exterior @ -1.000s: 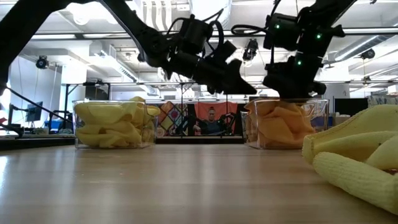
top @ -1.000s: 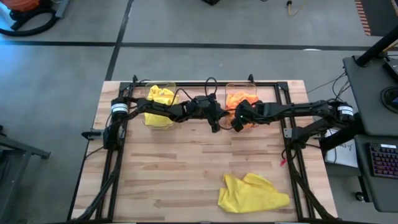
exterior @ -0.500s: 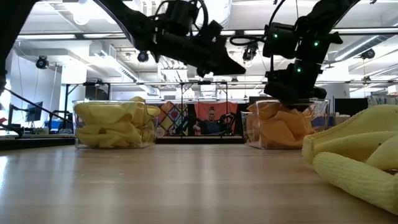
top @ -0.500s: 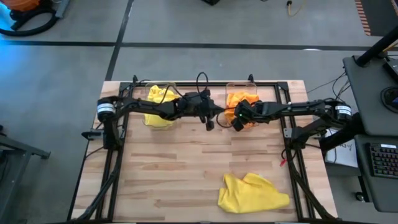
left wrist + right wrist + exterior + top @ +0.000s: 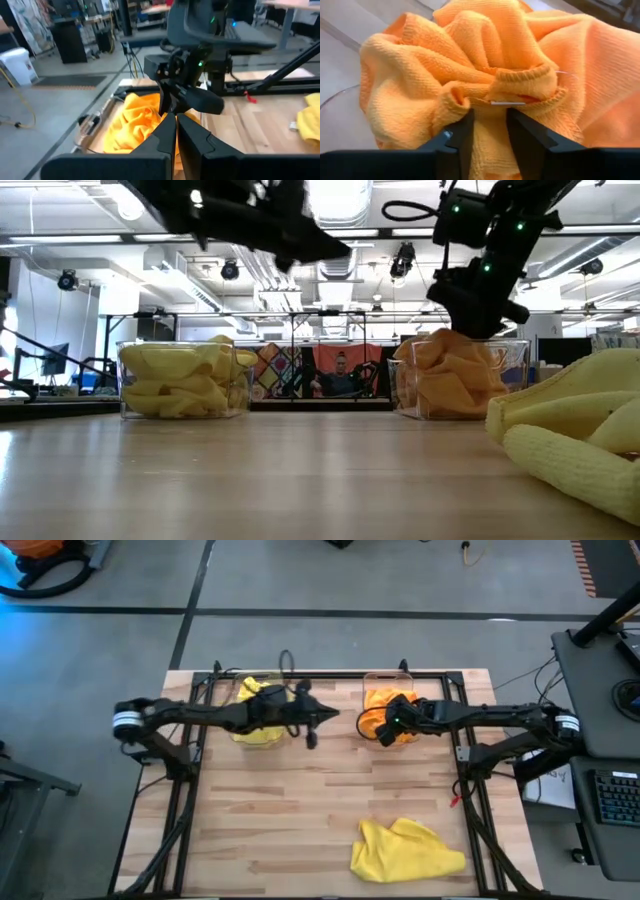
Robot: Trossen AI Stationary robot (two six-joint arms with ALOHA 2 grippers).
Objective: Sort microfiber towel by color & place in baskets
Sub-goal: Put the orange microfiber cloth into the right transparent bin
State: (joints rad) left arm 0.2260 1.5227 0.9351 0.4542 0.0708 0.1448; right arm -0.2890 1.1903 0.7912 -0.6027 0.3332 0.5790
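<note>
- The wooden table (image 5: 300, 800) fills the middle of the high view, with a black frame (image 5: 186, 795) running along its edges.
- The left arm (image 5: 190, 717) reaches in from the left edge of the high view, across the upper part of the table.
- The right arm (image 5: 490, 718) comes in from the right edge at the same height.
- A loose yellow towel (image 5: 405, 848) lies crumpled in the lower right of the table, well apart from both arms; in the low view it bulks at the right edge (image 5: 575, 435).
- The left basket (image 5: 257, 712), clear-walled, sits in the upper left of the table and holds yellow towels (image 5: 185, 378).
- The right basket (image 5: 373, 682) sits in the upper middle, right of the first, and holds orange towels (image 5: 455, 380) heaped above its rim.
- The right gripper (image 5: 385, 722) is over the right basket; in the right wrist view its fingers (image 5: 457, 137) stand a little apart over an orange towel (image 5: 495, 75).
- The left gripper (image 5: 322, 716) hangs above the table between the two baskets, holding nothing; in the left wrist view its fingers (image 5: 162, 137) lie together.
</note>
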